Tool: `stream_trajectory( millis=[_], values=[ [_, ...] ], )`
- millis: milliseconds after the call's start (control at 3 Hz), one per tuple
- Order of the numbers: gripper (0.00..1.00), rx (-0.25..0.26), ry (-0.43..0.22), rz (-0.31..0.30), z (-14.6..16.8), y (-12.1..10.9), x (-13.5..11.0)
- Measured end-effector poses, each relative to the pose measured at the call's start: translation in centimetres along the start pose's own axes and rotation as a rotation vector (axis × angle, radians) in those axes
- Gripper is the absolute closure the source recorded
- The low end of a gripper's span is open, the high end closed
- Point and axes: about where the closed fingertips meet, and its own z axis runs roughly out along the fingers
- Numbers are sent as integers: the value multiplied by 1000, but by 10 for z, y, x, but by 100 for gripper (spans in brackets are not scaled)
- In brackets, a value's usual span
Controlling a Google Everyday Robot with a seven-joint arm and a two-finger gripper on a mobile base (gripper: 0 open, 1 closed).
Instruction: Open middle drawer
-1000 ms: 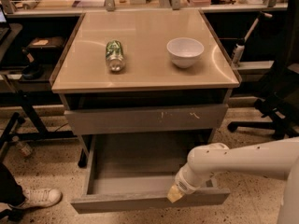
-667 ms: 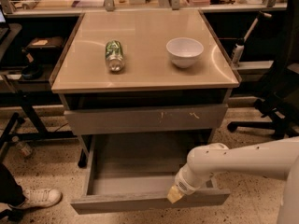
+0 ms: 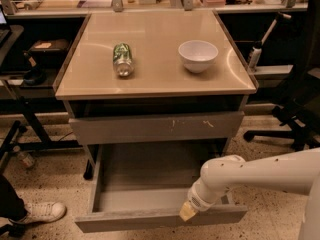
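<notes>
**Tool** (image 3: 188,212): carried on the white arm (image 3: 260,171), which entered from the right. It sat low at the front of the cabinet, its yellowish tip at the top edge of a drawer front. Whether it touched that edge or hung just over it could not be told. Whether it was spread or pressed together could not be told either.

**Middle drawer** (image 3: 150,176): directly beneath and behind the tool. It stood drawn well out, and its shallow grey box showed nothing inside. The plain front lay along the tool's left and right.

**Scratched grey front** (image 3: 150,129): above and behind the tool, shut.

**Worktop** (image 3: 160,26): higher up and beyond the tool. A green can (image 3: 122,59) lay on its side up to the left, and a white bowl (image 3: 198,55) stood almost straight above.

**Step in hand**, as judged: the end of the pull, since the drawer looked open nearly to its full travel.

**Next move**, as judged: little more than freeing the tool from the lip and lifting it clear. This should be done without nudging the front back in or snagging the scratched front above.
</notes>
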Motion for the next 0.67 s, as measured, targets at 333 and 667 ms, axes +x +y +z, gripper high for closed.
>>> stream_trajectory(
  millis=[333,667],
  values=[
    [100,-7,2,2,-4,6,4],
    [100,-7,2,2,-5,7,3]
  ],
)
